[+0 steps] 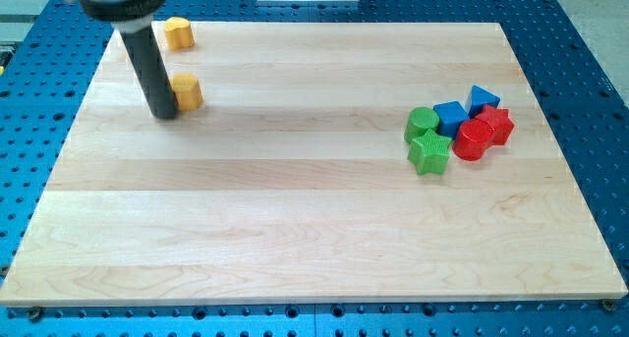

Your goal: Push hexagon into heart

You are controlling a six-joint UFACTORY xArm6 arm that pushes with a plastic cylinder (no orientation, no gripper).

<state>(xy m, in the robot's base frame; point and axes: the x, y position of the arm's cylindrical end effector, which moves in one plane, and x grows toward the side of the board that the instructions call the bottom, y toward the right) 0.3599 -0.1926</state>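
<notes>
Camera view: my tip (164,114), a bare rod with nothing to clamp, touches the yellow hexagon's (187,90) left side; yellow heart (177,31) sits above, so the next push likely needs repositioning below the hexagon.

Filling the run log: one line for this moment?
my tip touching yellow hexagon's left | yellow heart above, apart | other blocks clustered right

Bright, even overhead light covers the wooden board (295,180), with a pale sheen across its middle. Shadows are soft and short, pooled under the clustered blocks at the view's right. Focus is fairly sharp, slightly soft throughout.
</notes>
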